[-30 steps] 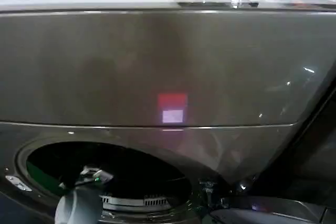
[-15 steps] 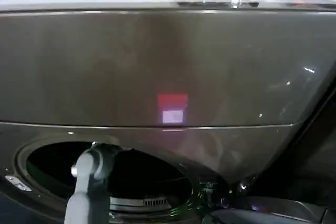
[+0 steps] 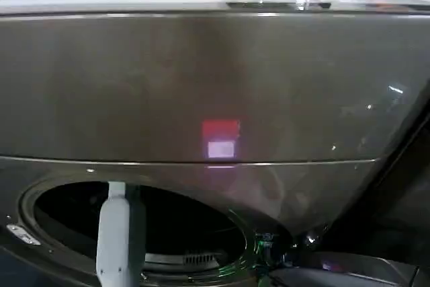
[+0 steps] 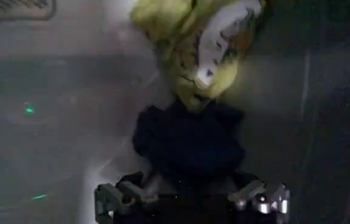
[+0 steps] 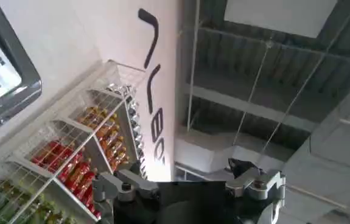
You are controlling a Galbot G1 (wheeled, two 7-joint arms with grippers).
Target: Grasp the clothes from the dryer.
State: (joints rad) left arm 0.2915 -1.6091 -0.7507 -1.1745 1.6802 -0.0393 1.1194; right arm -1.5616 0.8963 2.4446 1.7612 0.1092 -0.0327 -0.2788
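Your pale grey left arm [image 3: 121,240] has pushed deeper into the round dark porthole of the bronze-grey metal dryer [image 3: 201,85]: a second ago its gripper end showed at the opening's 7 o'clock; then the joint rose, and now a straight link points toward 12 o'clock.

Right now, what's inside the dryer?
Inside the dryer lie the clothes: a yellow-green piece with white, and a dark navy piece nearer the open left gripper. Anything underneath them is covered.

One dryer [image 3: 201,85], two pieces of clothes [image 4: 190,115], one wire rack [image 5: 71,158].
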